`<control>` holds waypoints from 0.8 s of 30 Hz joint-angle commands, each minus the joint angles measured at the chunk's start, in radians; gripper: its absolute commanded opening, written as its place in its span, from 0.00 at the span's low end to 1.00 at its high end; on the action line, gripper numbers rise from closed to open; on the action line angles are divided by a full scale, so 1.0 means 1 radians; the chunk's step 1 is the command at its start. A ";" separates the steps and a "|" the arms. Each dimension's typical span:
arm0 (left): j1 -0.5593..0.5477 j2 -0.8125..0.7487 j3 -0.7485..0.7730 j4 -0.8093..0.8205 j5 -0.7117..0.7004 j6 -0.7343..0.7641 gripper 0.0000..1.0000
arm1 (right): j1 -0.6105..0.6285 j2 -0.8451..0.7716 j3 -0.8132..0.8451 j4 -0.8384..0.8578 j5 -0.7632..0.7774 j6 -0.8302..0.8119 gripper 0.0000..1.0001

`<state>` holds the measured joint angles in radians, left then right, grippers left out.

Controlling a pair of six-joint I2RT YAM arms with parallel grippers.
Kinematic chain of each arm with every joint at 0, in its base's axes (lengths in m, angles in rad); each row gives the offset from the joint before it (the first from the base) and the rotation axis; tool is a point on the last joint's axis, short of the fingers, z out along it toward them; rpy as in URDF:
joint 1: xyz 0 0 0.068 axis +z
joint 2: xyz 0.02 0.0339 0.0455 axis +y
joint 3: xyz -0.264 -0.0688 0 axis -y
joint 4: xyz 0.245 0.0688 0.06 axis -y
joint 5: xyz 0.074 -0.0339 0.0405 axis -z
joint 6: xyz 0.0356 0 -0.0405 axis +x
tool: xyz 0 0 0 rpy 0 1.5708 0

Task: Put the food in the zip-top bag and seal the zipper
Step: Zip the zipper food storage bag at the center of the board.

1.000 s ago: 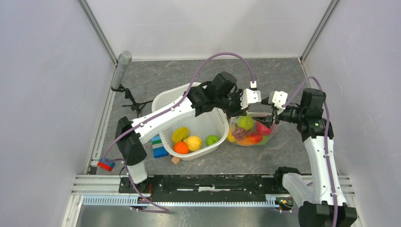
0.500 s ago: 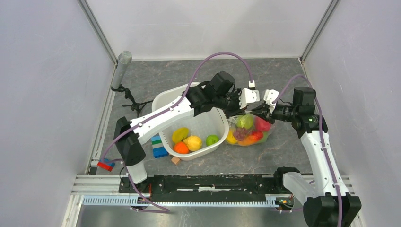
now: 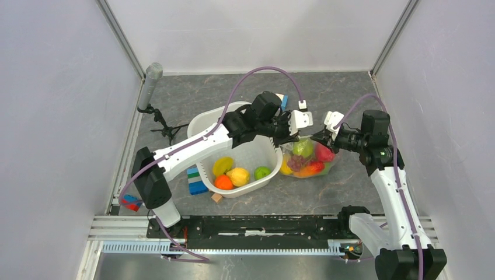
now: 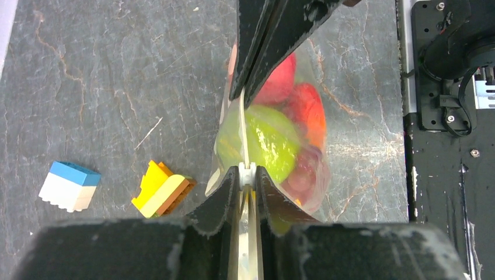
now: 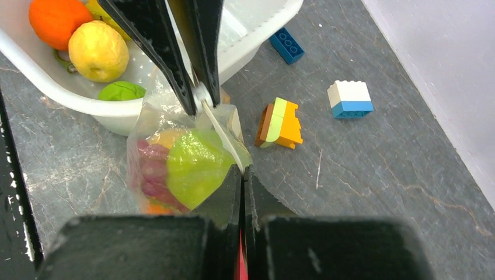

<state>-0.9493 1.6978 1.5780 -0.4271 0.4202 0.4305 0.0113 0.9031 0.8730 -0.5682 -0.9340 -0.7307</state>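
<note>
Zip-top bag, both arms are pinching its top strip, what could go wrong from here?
1. The green apple bulges right under the zipper, so the strip may not close fully.
2. Fruit such as the lemon sits in the tub; sealing now would leave it out.

The clear zip-top bag [image 5: 149, 122] is showing a bright green apple [image 5: 195, 166] and purple grapes [image 5: 153, 169] inside; its white dots are perhaps too faint to see. The white tub [image 5: 257, 35] is holding a yellow lemon [image 5: 99, 51] and an orange fruit [image 5: 57, 17]. The table [image 5: 379, 175] is looking dark grey, veined.
</note>
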 commanded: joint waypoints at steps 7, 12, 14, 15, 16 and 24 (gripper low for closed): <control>0.051 -0.136 -0.090 0.028 0.009 -0.071 0.05 | -0.017 -0.062 0.009 0.104 0.245 0.026 0.00; 0.080 -0.183 -0.148 0.049 0.005 -0.085 0.06 | -0.017 -0.099 0.002 0.127 0.322 0.050 0.00; 0.089 -0.199 -0.167 0.056 0.002 -0.087 0.06 | -0.017 -0.113 -0.003 0.136 0.326 0.055 0.00; 0.094 -0.207 -0.175 0.062 0.000 -0.090 0.06 | -0.017 -0.118 -0.004 0.141 0.328 0.058 0.00; 0.098 -0.211 -0.183 0.068 0.002 -0.094 0.07 | -0.017 -0.123 -0.004 0.148 0.325 0.062 0.00; 0.106 -0.238 -0.228 0.117 -0.024 -0.150 0.38 | -0.017 -0.154 -0.030 0.232 0.396 0.126 0.00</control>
<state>-0.8650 1.5181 1.3811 -0.3302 0.4183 0.3515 0.0113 0.7773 0.8501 -0.4713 -0.6834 -0.6460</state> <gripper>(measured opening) 0.298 0.011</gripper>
